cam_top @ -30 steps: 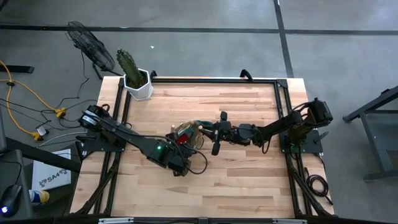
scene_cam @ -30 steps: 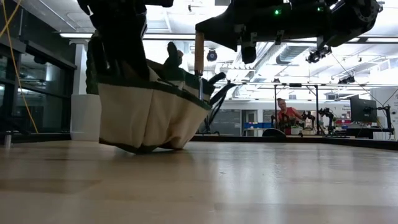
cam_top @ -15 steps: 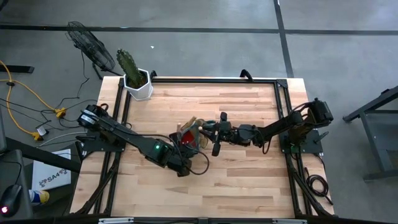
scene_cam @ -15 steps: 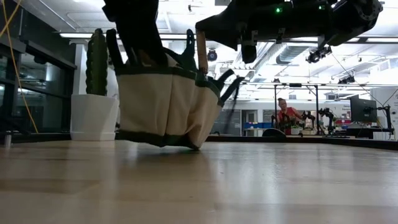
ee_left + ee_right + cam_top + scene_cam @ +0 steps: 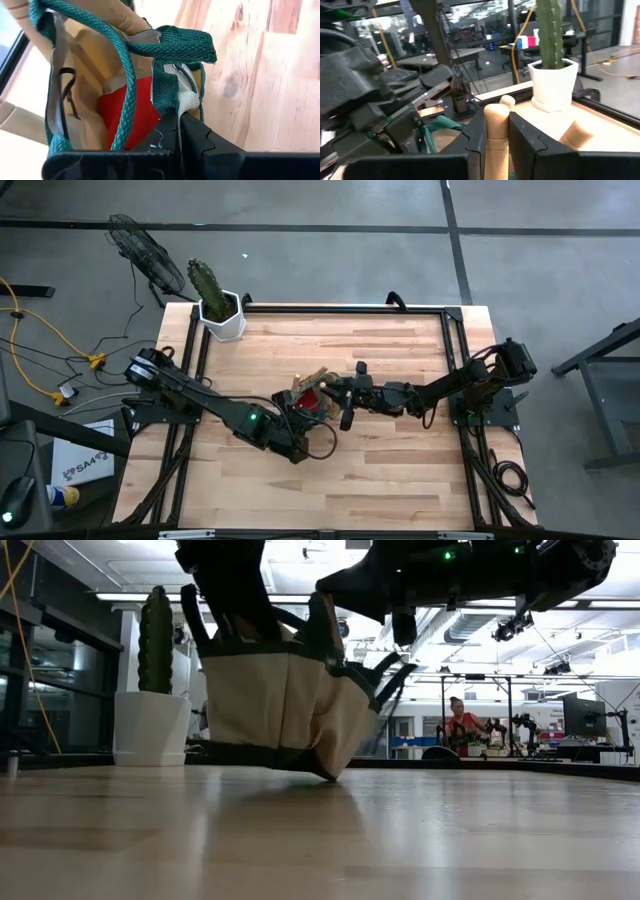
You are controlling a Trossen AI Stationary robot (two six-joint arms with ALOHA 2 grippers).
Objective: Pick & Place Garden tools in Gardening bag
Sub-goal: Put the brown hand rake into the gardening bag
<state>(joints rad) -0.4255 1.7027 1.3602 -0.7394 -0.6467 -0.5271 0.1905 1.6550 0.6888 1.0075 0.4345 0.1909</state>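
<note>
Tan fabric gardening bag with dark green trim (image 5: pixel 275 705) hangs tilted near the middle of the light wooden desk (image 5: pixel 380 450), only its lower edge near the desk. The left gripper (image 5: pixel 177 125) is clamped on the bag's green-edged rim. The right gripper (image 5: pixel 496 131) pinches a wooden tool handle (image 5: pixel 496 135) over the bag, above a red glove-like piece (image 5: pixel 131 112) inside.

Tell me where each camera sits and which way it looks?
High view: above, facing straight down; both arms meet at the bag.
Low view: at tabletop height, facing across; tilted bag, arms above.
Left wrist view: on left arm; left pincer pinches the bag's rim.
Right wrist view: on right arm; right pincer grips a wooden handle.
Shared: low and right wrist views show the cactus.
</note>
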